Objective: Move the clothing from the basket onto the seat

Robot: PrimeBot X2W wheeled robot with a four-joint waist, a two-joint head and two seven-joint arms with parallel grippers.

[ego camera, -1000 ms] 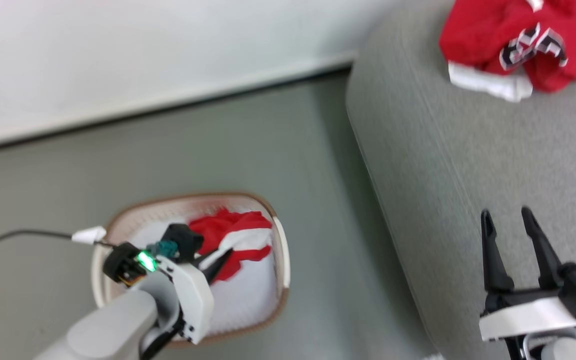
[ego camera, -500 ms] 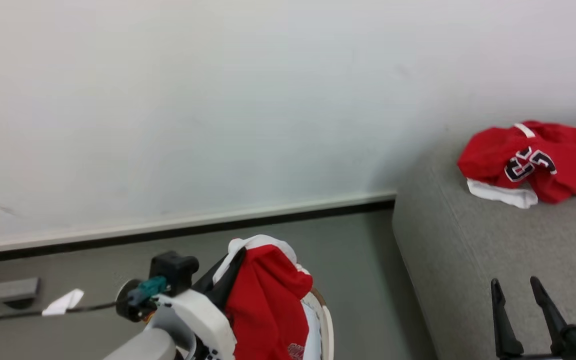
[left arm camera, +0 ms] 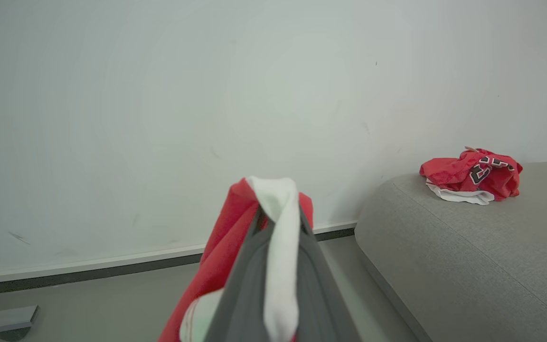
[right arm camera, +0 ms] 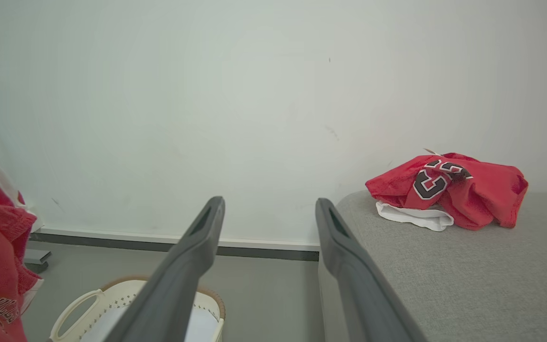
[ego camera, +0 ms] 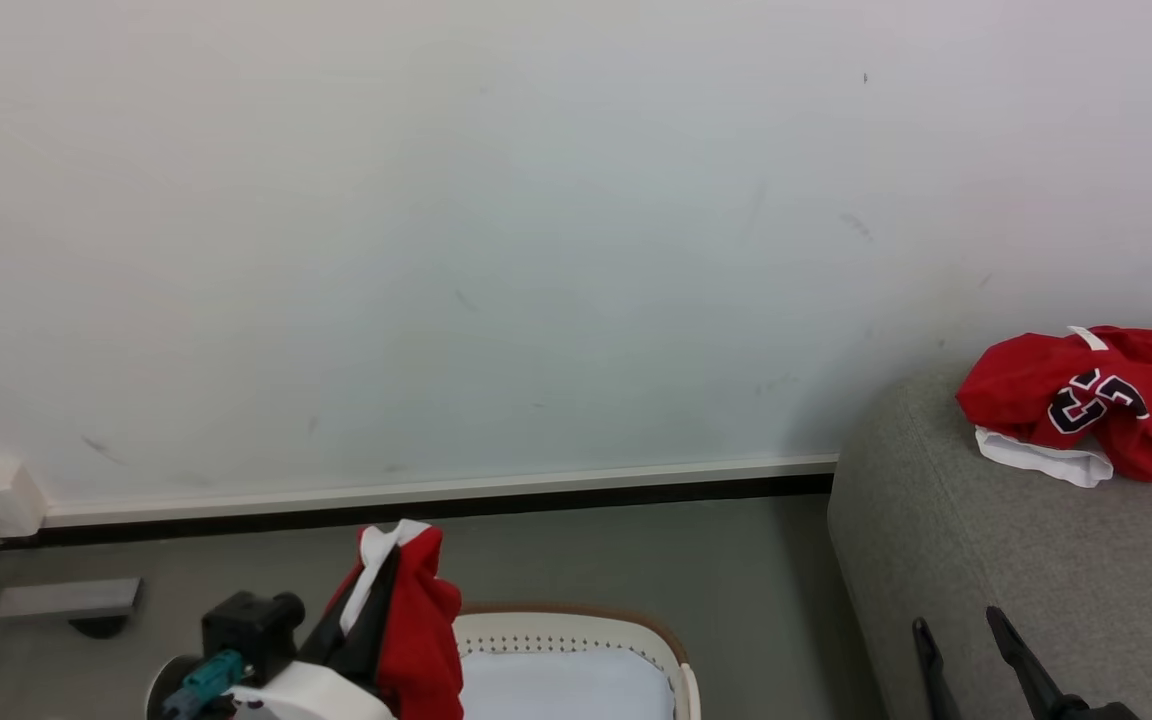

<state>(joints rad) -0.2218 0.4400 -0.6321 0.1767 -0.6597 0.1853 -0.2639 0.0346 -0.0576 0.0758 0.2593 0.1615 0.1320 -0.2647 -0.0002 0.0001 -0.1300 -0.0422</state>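
Left jaws pressed together, pinching the red garment (ego camera: 424, 630) at the tips; its white stripe (left arm camera: 280, 237) is draped over them and the red cloth hangs toward 7 o'clock in the left wrist view. In the head view the held garment is at 7 o'clock, lifted above the basket (ego camera: 576, 635), at the basket's 9 o'clock rim. Right jaws spread wide at 5 o'clock, over the sofa (ego camera: 1016, 600) front edge, apart from any cloth. Second red garment (ego camera: 1021, 395), black numerals up, lies crumpled on the sofa at 3 o'clock, by the wall (ego camera: 536, 250). Grey-green floor (ego camera: 756, 600) separates basket and sofa. Baseboard (ego camera: 536, 497) runs behind.
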